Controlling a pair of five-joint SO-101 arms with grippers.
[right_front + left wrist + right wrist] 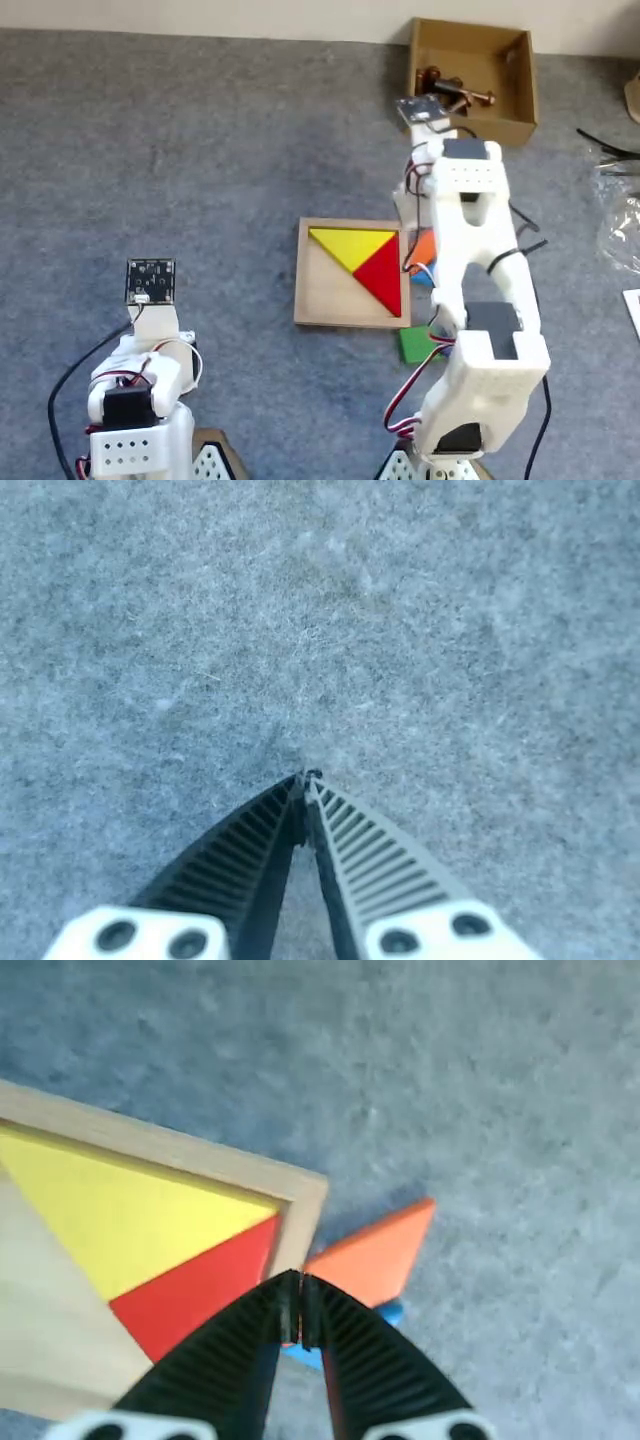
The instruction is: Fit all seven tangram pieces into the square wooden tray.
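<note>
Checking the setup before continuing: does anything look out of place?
Nothing looks damaged. The orange piece lies outside the tray, by its corner, seemingly overlapping a blue piece. A green piece also sits on the carpet.

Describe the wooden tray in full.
The wooden tray is a shallow, light-wood square with a raised rim, lying flat on the grey felt. A yellow triangle and a red triangle sit flat inside, meeting along one edge and filling its far and right parts; the remaining floor is bare. An orange piece lies just outside its right rim.
</note>
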